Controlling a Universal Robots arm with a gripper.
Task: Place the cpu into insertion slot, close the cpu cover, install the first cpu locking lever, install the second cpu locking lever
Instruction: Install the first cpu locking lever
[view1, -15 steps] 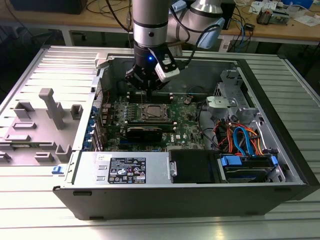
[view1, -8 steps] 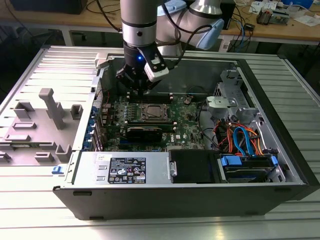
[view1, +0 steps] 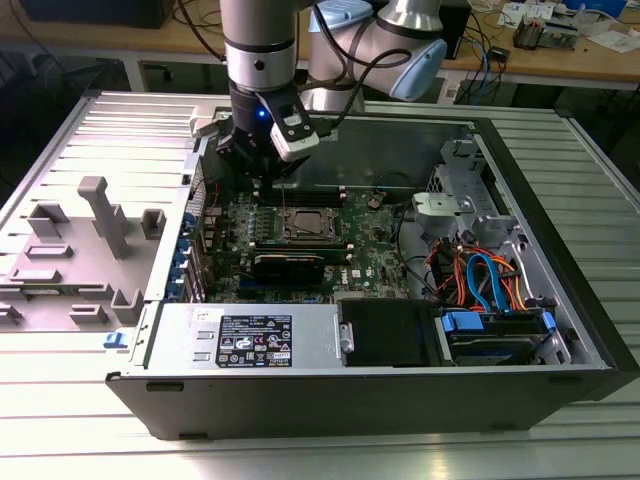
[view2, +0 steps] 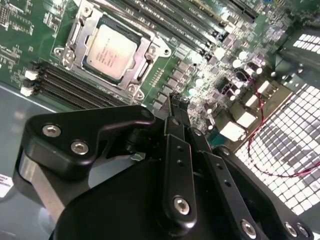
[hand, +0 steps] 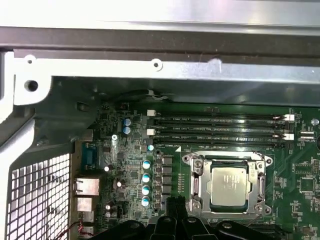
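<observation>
— Where are you hanging?
— Over the open computer case (view1: 300, 400) filling the middle of the exterior view, above its green motherboard (view1: 375, 250).
— And the socket?
— The insertion slot (view1: 305, 225) is sitting near me. The cpu cover (hand: 197, 187) is lying flat around the cpu (hand: 228, 186) seated inside.
— Your fingers?
— My fingers (view2: 176, 125) are pressing together, gripping nothing.

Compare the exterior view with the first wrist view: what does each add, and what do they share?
Exterior view adds: the arm over the open computer case, the power supply, orange and blue cables and a grey fixture tray at its left. First wrist view adds: a perforated grille and blue-topped capacitors. Shared: the green motherboard, the cpu with the cpu cover flat around it, and the gripper nearby.
</observation>
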